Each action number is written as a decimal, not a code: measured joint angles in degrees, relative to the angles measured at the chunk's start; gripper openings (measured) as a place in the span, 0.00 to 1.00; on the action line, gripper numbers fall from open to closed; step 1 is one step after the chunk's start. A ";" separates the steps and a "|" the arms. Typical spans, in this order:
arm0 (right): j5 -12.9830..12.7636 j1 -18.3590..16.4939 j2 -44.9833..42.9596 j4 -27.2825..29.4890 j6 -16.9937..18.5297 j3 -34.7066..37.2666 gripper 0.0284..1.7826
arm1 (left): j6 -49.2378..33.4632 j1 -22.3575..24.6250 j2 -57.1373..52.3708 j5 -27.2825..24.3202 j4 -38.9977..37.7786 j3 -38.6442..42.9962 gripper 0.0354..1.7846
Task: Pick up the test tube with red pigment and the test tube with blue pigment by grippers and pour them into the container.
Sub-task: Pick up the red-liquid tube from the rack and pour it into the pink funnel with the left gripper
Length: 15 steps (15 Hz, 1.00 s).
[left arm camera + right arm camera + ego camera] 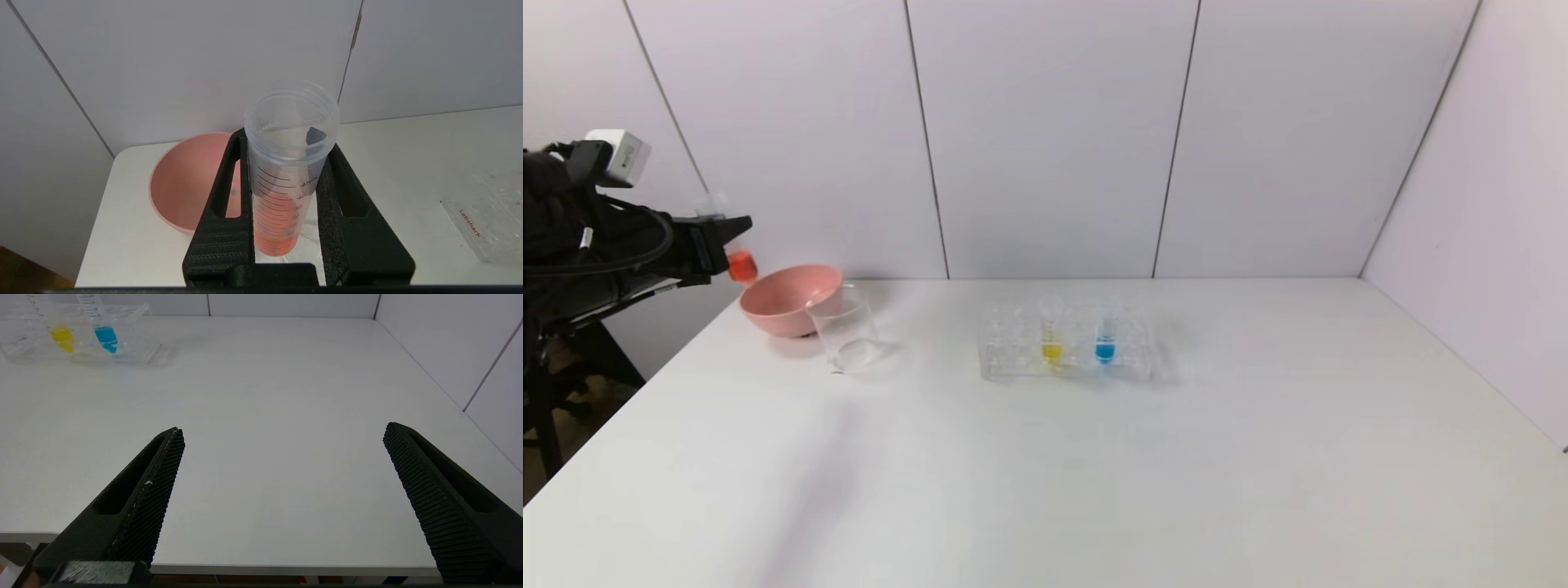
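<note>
My left claw (737, 237) grips the red pigment tube (740, 263) upright, above the desk's (1045, 457) far-left corner by the pink bowl (786, 299) and the beaker (845, 327). Blue pigment tube (1104, 333) sits in the rack (1066, 343) mid-desk; my right claw (282, 437) hangs wide open over the near-right desk edge.

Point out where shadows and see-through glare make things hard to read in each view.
Head view: the clear container nearly melts into the white table, which carries soft shadows. Left wrist view: the test tube with red pigment is sharp, the rack faint. Right wrist view: even light, dark fingers crisp.
</note>
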 joint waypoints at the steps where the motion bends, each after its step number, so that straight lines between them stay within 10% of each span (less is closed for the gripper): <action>1: 0.00 0.00 0.00 0.00 -0.02 0.00 1.00 | 0.00 0.00 0.22 -0.06 -1.22 -0.04 0.24; 15: 0.00 0.00 0.00 0.00 -0.02 0.00 1.00 | 2.99 -0.06 2.26 -1.80 5.73 -4.72 0.24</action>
